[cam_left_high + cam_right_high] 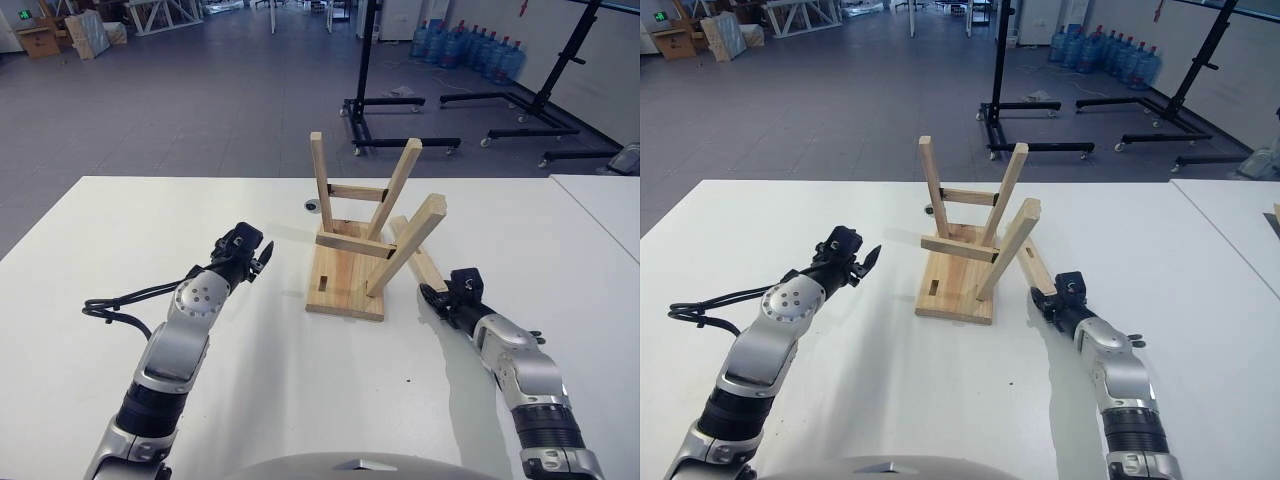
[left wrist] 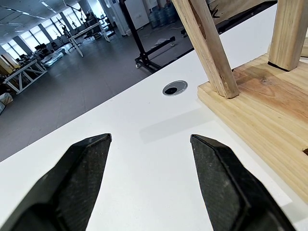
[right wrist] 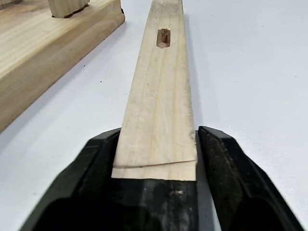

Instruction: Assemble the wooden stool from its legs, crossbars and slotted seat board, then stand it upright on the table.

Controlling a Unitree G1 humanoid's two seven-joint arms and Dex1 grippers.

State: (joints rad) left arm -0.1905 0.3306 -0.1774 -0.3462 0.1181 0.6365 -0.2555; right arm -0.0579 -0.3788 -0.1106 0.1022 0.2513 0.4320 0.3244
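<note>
On the table (image 1: 150, 230), three legs (image 1: 320, 182) stand in the seat board (image 1: 340, 288), the fourth leg (image 3: 161, 96) lies flat, clamped in the right gripper (image 1: 432, 292), the left gripper (image 2: 151, 144) gapes empty, and standing it upright remains.

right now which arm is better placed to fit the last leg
Probably right: the right gripper grips one end of the loose leg beside the seat board; the left gripper is open, empty, on the board's other side.

Bare desk (image 1: 150, 230) lies open between the left tool (image 2: 151, 139), fingers spread, and the seat board (image 1: 340, 285). Three tilted legs (image 1: 403, 245) and crossbars (image 1: 355, 245) crowd above the board. A loose leg (image 3: 161, 86), clamped in the right tool (image 1: 432, 293), lies just beside its right edge.
</note>
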